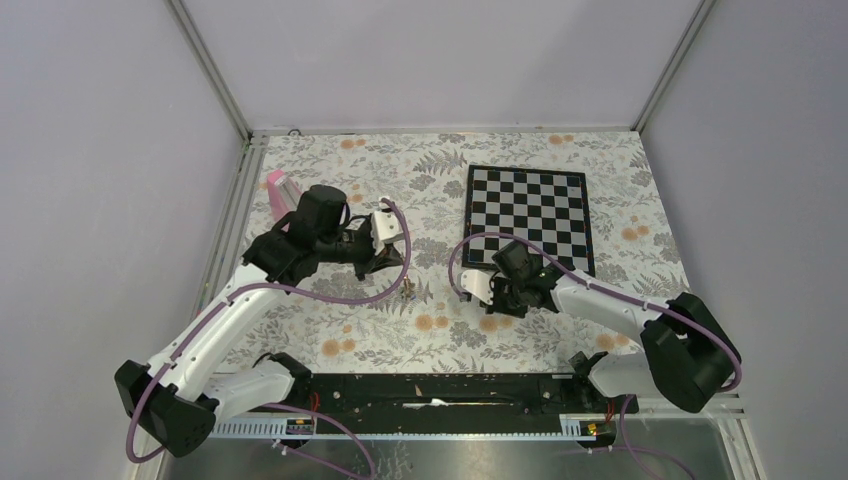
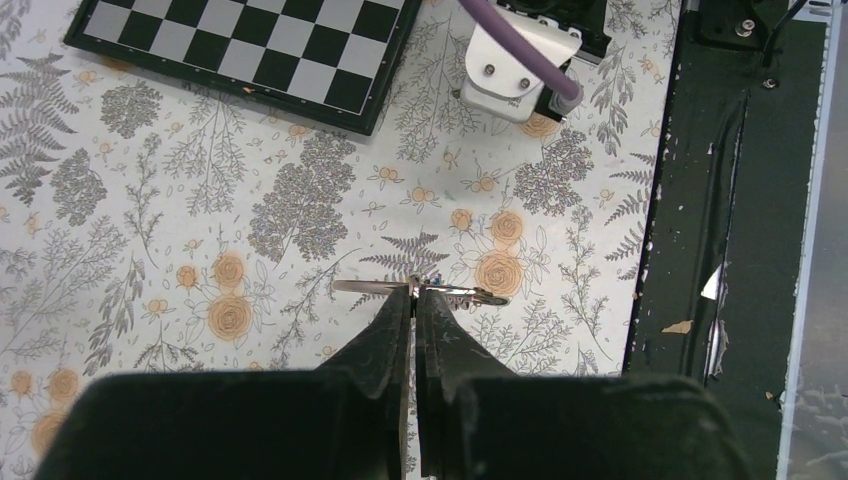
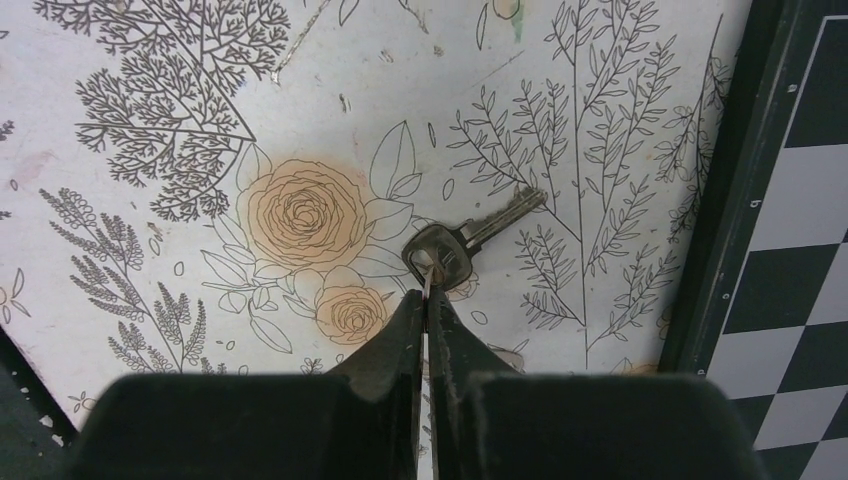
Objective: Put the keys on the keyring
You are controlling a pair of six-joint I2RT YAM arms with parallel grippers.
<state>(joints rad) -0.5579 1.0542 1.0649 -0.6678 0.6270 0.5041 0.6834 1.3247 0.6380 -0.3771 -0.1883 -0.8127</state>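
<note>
Though seen almost edge-on from the left wrist, plainly thin bright wire: the keyring [image 2: 470, 294], nipped near its middle by the left claw [image 2: 415, 297], matt black tapering fingers [image 2: 380, 345] pressed tight together on it. Lifted clear of the table [image 2: 120, 230] (coloured tags not to be made out from this angle). Left of middle in the top view, between the two arms, with the right arm's white wrist housing [image 2: 515, 70] and its purple cable [image 2: 520, 45] to the right.

Further right, well apart: one silver key [image 3: 470, 238], dull grey metal, lying flat on the table. Rounded head with a hole, notched blade pointing toward the chessboard [image 3: 790, 230], just beside its dark border. Right claw [image 3: 425, 300] closed to a thin line, pinching the thin ring through the key's head.

Underneath everything, a smooth printed covering: grey line-drawn ferns and sprigs, pale orange roses. On the far right, glossy black and white squares inside a dark green frame. At the far left edge, a small pink block [image 1: 278, 190]. Along the near edge, a black rail [image 2: 720, 200], paint chipped in pale flecks.
</note>
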